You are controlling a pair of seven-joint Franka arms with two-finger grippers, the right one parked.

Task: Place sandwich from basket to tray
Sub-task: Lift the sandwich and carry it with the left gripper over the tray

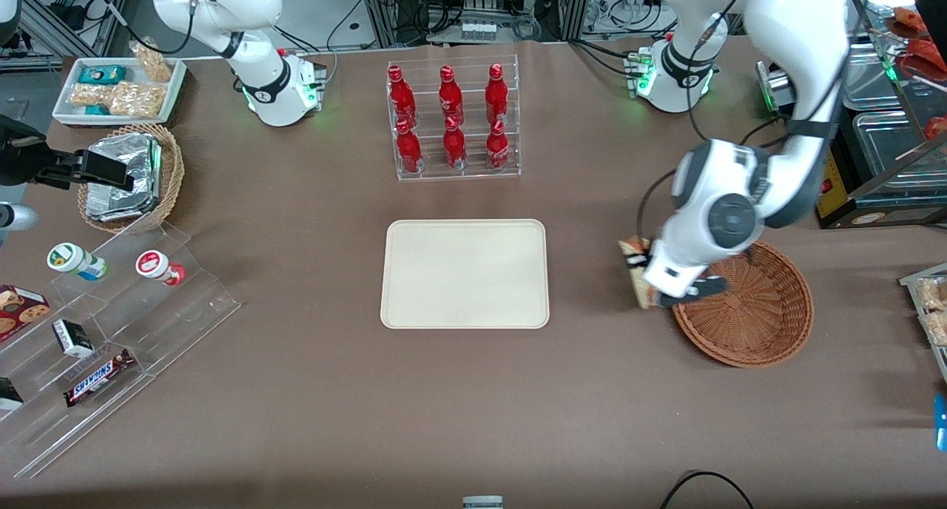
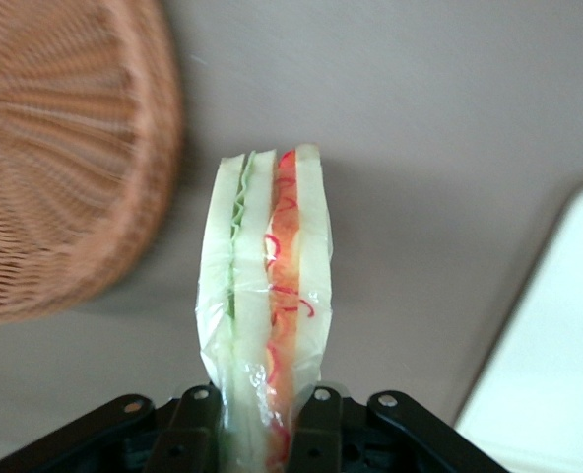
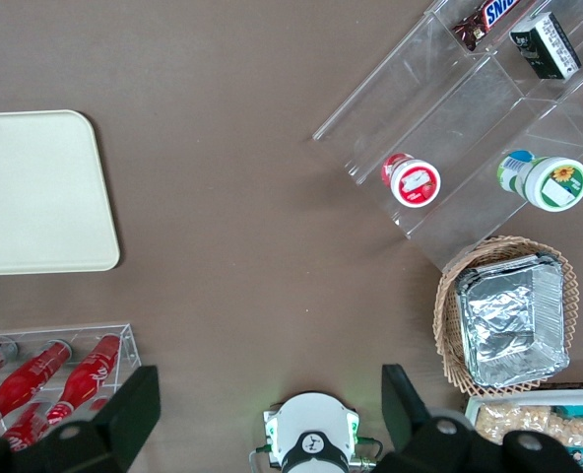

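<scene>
Gripping the sandwich (image 2: 267, 325) in clenched jaws of the gripper (image 2: 262, 419), hanging above the tabletop (image 1: 311, 390) between basket (image 1: 769, 331) and tray (image 1: 464, 272).

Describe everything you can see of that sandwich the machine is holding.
The sandwich is a wedge of pale bread slices with a green leafy layer and a red-orange layer, wrapped in clear film. The left arm's claw is shut on one end, holding it on edge in the air, clear of the reddish-brown wicker basket and short of the cream tray. Only the claw's fingers touch it.
</scene>
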